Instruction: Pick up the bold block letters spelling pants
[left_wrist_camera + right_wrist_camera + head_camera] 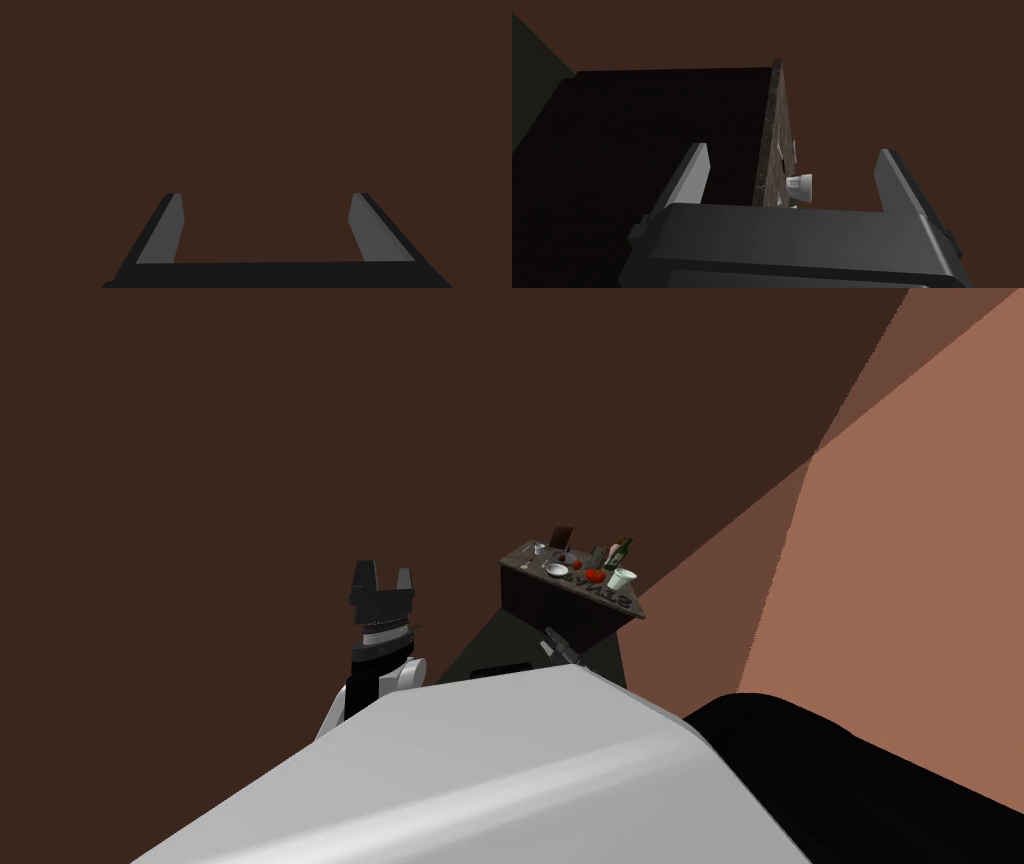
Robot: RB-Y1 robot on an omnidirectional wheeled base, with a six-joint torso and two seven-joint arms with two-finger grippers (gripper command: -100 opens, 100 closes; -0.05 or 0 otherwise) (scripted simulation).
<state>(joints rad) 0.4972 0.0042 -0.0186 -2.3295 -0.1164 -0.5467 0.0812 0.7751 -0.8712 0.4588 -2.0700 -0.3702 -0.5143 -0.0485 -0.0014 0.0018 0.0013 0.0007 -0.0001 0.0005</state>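
The grey block letters [604,587] lie flat along the near edge of a small dark counter [530,563], beside a white cup [622,579]. My right gripper [553,638] hangs low in front of the counter's dark side, below the letters. In the right wrist view it [793,152] stands open with nothing between its fingers, looking edge-on along the speckled counter top [767,150] with the white cup [800,187] near it. My left gripper [381,572] is raised well to the left, away from the counter, open [266,196] and empty against a brown wall.
The counter also carries two red tomatoes [594,575], a green bottle [618,553], a white bowl [557,570], a glass [527,551] and a dark upright object [562,535]. A dark brown wall [300,438] stands behind, with a lighter wall [900,538] on the right.
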